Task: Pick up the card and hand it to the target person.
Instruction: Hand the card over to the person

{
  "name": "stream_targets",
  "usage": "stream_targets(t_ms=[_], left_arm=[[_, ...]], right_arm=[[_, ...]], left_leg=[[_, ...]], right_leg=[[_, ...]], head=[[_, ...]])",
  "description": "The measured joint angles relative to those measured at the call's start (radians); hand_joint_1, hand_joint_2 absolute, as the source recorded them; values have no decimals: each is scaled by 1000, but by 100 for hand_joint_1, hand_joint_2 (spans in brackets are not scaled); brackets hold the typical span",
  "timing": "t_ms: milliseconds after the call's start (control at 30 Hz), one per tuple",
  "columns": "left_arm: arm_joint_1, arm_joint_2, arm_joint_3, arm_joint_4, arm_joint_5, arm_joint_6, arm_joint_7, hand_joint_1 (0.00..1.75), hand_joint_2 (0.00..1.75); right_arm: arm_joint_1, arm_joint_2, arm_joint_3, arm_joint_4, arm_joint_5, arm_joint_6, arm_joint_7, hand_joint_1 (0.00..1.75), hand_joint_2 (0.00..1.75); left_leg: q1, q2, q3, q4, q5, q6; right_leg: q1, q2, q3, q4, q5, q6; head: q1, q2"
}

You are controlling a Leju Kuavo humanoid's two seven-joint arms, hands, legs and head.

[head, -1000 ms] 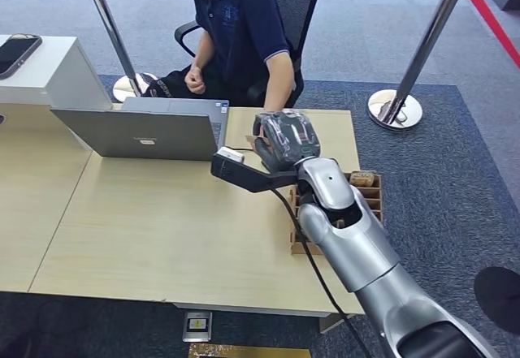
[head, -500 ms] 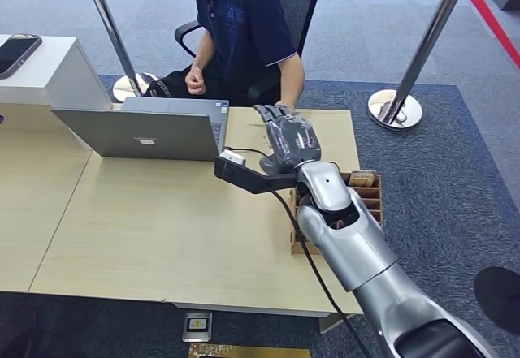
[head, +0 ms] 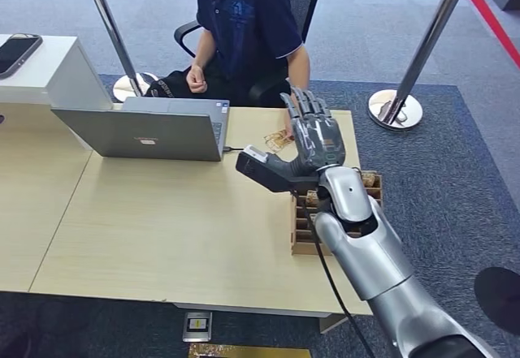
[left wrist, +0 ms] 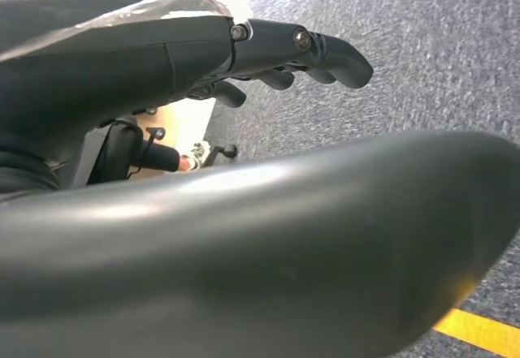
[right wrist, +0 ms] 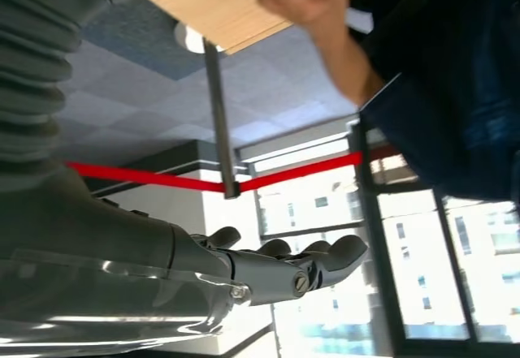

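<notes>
Head view: the right hand (head: 314,131) is raised over the far edge of the bench (head: 153,220), fingers spread and upright, holding nothing. The card (head: 278,140) lies flat on the bench just to the left of it, and the seated person (head: 245,25) has a hand (head: 288,121) right at the card's far side; whether that hand touches it I cannot tell. The wooden slotted tray (head: 334,228) sits under the robot's forearm, and the laptop (head: 144,131) stands well to the side. The left hand (left wrist: 288,53) hangs over carpet, fingers loosely extended, empty.

Risks, as I judge them: the raised fingers are close to the person's arm, so a forward move could bump it. A low withdrawal could drag the forearm cable across the tray and shift it.
</notes>
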Motion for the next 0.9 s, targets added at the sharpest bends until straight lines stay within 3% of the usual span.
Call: stream_targets(t_ms=[167, 267, 367, 533, 667, 800, 900], left_arm=[[4, -3, 4, 0, 23, 16, 1, 0, 0], [10, -11, 8, 0, 35, 28, 8, 0, 0], [15, -19, 10, 0, 39, 34, 16, 0, 0], [15, -29, 17, 0, 45, 36, 19, 0, 0], [14, -33, 28, 0, 64, 35, 2, 0, 0], [13, -35, 35, 0, 77, 18, -34, 0, 175], [11, -37, 38, 0, 77, 0, -65, 0, 175]], right_arm=[[195, -73, -139, -219, 67, -125, 13, 0, 0], [357, -96, -285, -377, 47, -346, -10, 0, 0], [520, -90, -485, -527, -92, -518, -114, 0, 0], [689, -9, -825, -628, -462, -513, -352, 0, 0], [711, 51, -1094, -529, -598, -332, -393, 0, 0], [671, 65, -1316, -270, -585, -245, -406, 0, 0], [625, 41, -1441, 14, -536, -246, -374, 0, 0]], left_leg=[[0, 0, 0, 0, -1, 1], [0, -1, -1, 0, -2, 2], [0, -2, 0, 0, -4, 3], [-1, -2, 0, 0, -5, 3], [-1, -1, 3, -1, -5, 3], [-1, 0, 5, 0, -5, 3], [-1, 0, 6, 0, -5, 3]], right_leg=[[0, 0, 0, -1, 0, 0], [0, 0, 1, -2, -1, 2], [0, 0, 1, -3, -2, 3], [0, 0, 1, -3, -3, 3], [-1, 0, 4, -3, -3, 3], [-1, 0, 6, -3, -3, 3], [-1, 0, 7, -3, -3, 3]], head=[[0, 0], [0, 0], [0, 0], [0, 0], [0, 0], [0, 0], [0, 0]])
